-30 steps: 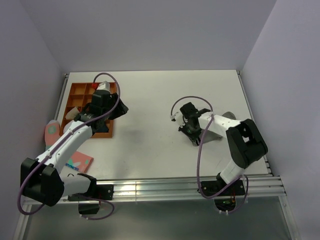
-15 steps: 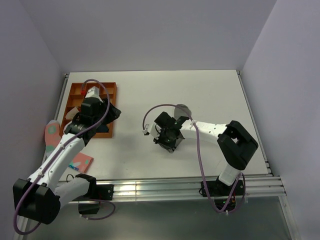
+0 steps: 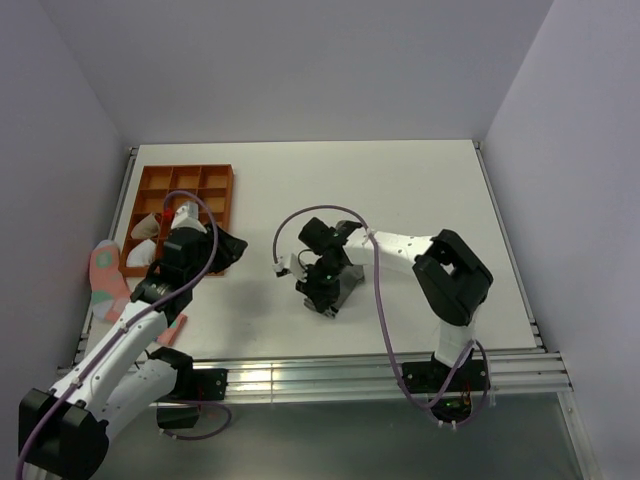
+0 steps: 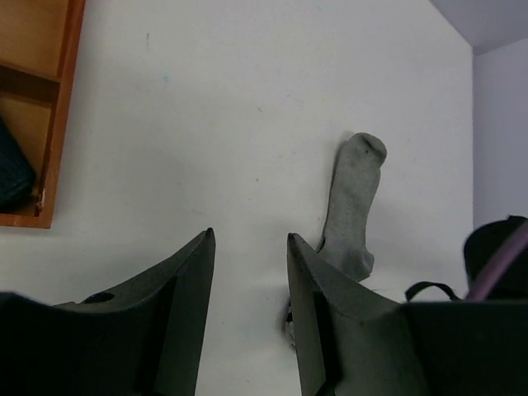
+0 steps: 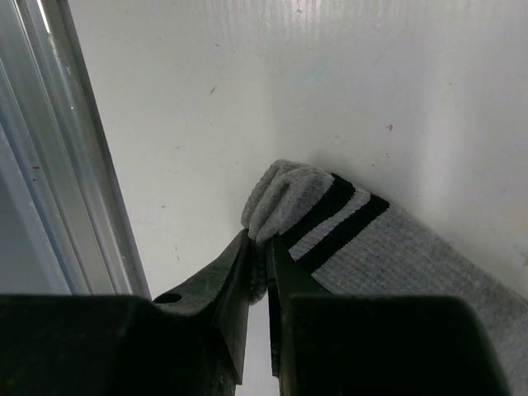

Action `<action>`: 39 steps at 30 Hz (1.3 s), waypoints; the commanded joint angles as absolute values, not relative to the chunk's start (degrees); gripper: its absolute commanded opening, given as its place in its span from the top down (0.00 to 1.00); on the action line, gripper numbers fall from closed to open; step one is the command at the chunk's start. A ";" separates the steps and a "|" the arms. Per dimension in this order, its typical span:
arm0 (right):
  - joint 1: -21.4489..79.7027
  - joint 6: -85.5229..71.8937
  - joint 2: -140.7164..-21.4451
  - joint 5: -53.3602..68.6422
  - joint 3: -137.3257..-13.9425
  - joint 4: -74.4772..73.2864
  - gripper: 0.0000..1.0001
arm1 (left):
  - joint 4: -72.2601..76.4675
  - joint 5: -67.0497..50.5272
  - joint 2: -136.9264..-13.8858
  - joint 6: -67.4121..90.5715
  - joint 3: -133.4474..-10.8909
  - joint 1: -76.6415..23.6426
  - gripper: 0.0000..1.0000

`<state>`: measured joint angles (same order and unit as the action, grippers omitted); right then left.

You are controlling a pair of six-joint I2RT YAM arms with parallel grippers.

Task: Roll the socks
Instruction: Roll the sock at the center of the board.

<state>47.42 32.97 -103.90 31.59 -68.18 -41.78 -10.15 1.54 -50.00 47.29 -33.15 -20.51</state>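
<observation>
Two arms work over a white desk (image 3: pixel 400 180). The right tool (image 5: pixel 260 246) sits near the middle of the desk, toward the near edge, with its fingers together and clamped on the cuff of the grey sock (image 5: pixel 396 247). The pinched fold lies just beside the two dark cuff stripes. The rest of the sock lies flat on the desk, stretched away from the tool, with its toe free. A metal rail (image 5: pixel 49 140) runs along the left of the right wrist view.

The left tool (image 4: pixel 249 239) hangs above bare desk, just right of the orange tray (image 3: pixel 185 168), with its fingers apart and nothing between them. It is well apart from the sock. The tray's left compartments hold pale bundles (image 3: pixel 145 225). A dark item (image 4: pixel 12 173) fills one near compartment, and what it is cannot be told. A pink sock (image 3: pixel 103 275) lies at the desk's left edge, near the tray.
</observation>
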 commanded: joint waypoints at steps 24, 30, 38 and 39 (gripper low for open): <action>35.86 50.79 -119.79 57.74 -79.54 -71.97 0.84 | 50.44 0.63 -59.31 34.55 -10.72 -47.28 0.77; 34.10 54.05 -121.99 60.03 -81.91 -77.26 0.84 | 55.01 -10.79 -69.16 31.29 -14.85 -47.37 0.70; 33.05 51.77 -121.99 59.33 -80.33 -74.80 0.84 | 58.71 -22.32 -78.48 31.37 -18.10 -47.37 0.66; 33.05 51.16 -121.91 59.24 -80.33 -74.53 0.83 | 58.97 -23.11 -79.18 31.55 -18.45 -47.37 0.68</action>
<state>33.10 51.81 -122.32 58.11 -79.77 -73.97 53.54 -16.36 -77.47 32.97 -16.23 -47.13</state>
